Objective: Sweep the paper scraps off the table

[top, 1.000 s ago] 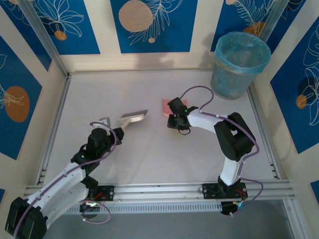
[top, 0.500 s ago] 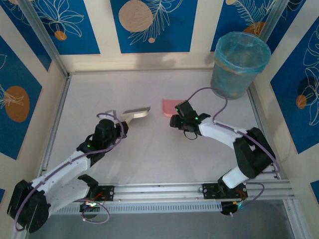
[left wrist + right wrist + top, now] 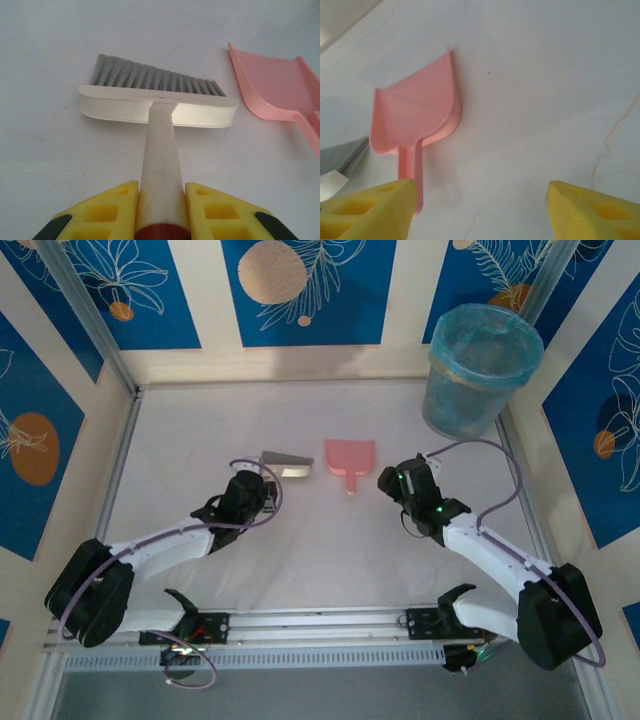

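Far left, the left gripper (image 3: pixel 162 207) is clamped on the round handle of the brush (image 3: pixel 157 107), with a yellow finger tight on each side. The bristles point away from the arm, low at the white table (image 3: pixel 330 550); I can't tell if they actually touch it. The brush head sits just beside the pink dustpan (image 3: pixel 350 453), with a small gap between them as far as I can see. The dustpan lies flat mid-table, scoop toward the back wall and handle toward the arms. To its right, the right gripper (image 3: pixel 480 212) hangs with its jaws spread wide and nothing between them, near the dustpan handle but off to one side. The bin (image 3: pixel 465 405) stands in the back right corner. Its liner is cloudy, so I can't say whether the paper scraps are in there.

Handling-wise, my guess is that crumpled wads weigh nothing and will skitter or roll, so use short low brush strokes, no pinching. The dustpan looks like thin stiff plastic, light and probably slidey here, so take it by the handle and press the lip down.
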